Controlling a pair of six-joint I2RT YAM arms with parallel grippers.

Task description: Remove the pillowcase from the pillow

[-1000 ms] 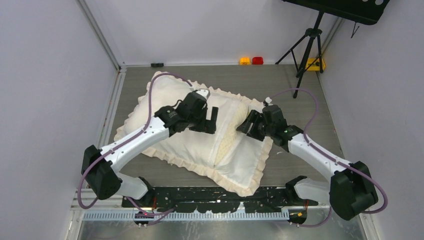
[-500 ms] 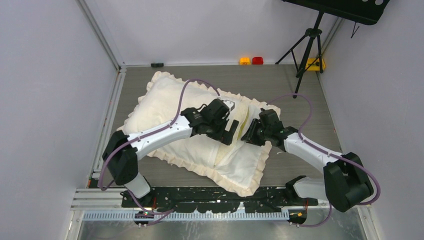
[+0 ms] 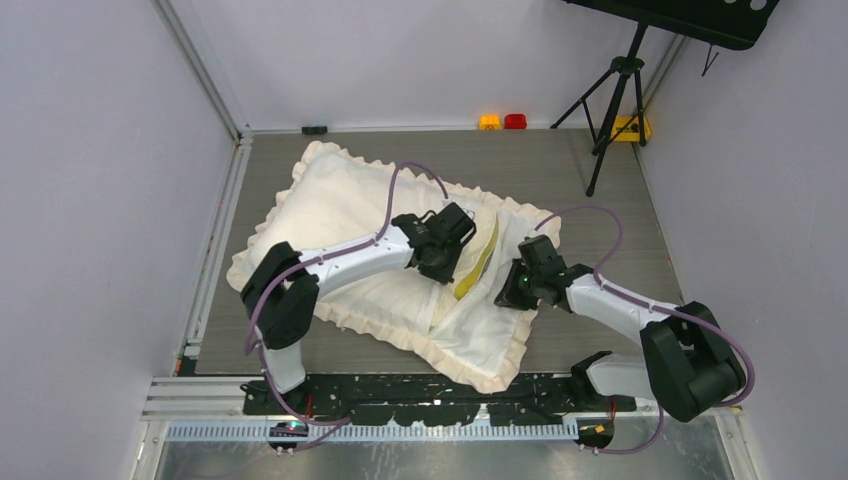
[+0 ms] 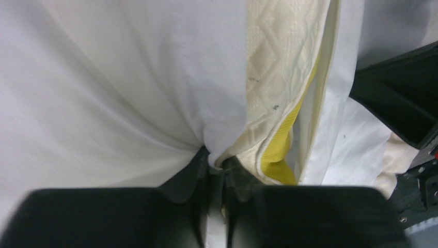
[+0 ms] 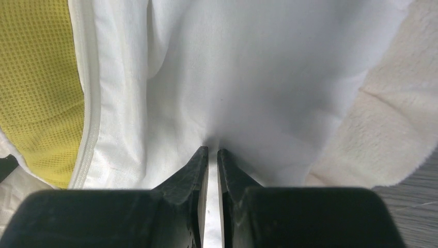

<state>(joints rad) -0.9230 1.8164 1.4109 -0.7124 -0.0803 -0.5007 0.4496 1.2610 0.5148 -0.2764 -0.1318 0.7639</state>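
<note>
**Task status.** The pillowcase [image 3: 340,200] is not yet off. It lies cream face up, askew across the middle of the table [image 3: 600,190], with its frill [image 3: 480,375] spread flat around the edge. Only the opening [image 3: 470,270], right of the cover's middle, is parted. A narrow strip of the pillow [image 3: 478,262] shows there. By judgement the task is at an early stage: the opening is started, and the whole pillow has yet to be drawn out.

**Condition of the parts.**
- Pillowcase: soft and slack, and gathered into folds at the left gripper. No grey face is visible.
- Pillow: a pale textured face and a bright yellow side band show in the gap. The rest is inside the cover.

**Grippers.**
- Left gripper [image 3: 455,248]: at the left side of the opening. Its fingers are closed together on a pinch of white cover fabric, right against the pillow's edge.
- Right gripper [image 3: 520,285]: at the right side of the opening. Its fingers are nearly together, at the cover fabric but not yet gripping it.
</note>
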